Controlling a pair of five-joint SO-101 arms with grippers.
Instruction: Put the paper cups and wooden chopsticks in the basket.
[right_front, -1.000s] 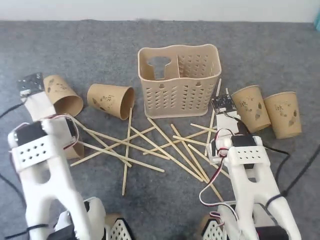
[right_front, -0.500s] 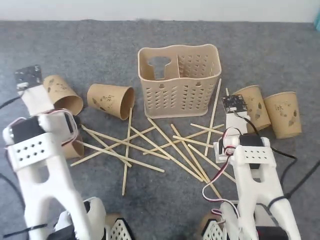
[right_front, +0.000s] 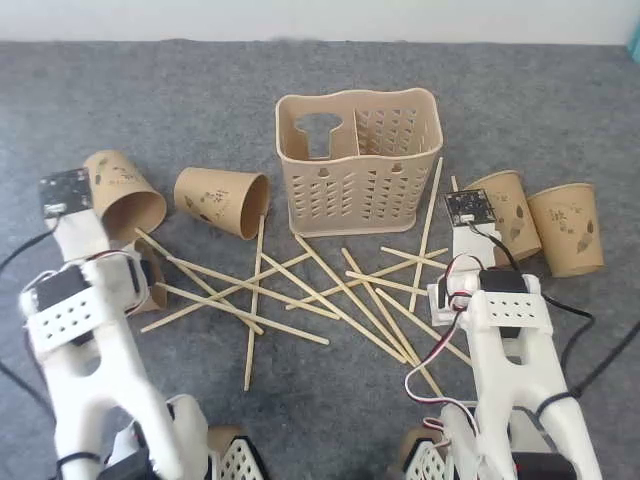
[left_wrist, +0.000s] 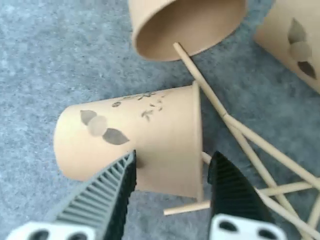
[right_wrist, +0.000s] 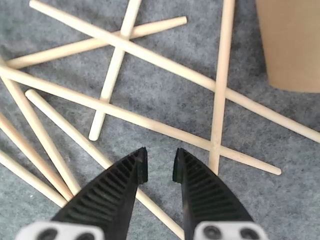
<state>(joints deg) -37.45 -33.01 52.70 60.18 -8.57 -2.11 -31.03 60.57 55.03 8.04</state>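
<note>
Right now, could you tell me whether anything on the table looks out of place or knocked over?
Yes: the paper cups all lie tipped on their sides, and the wooden chopsticks are strewn criss-cross in front of the upright basket.

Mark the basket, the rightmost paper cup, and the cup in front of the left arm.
basket (right_front: 350, 190), high view, front wall.
rightmost paper cup (right_front: 567, 230), high view, side wall.
cup by the left arm (left_wrist: 150, 135), left wrist view, side wall.

grey carpet (right_front: 150, 100), maybe white wall (right_front: 300, 20)
</note>
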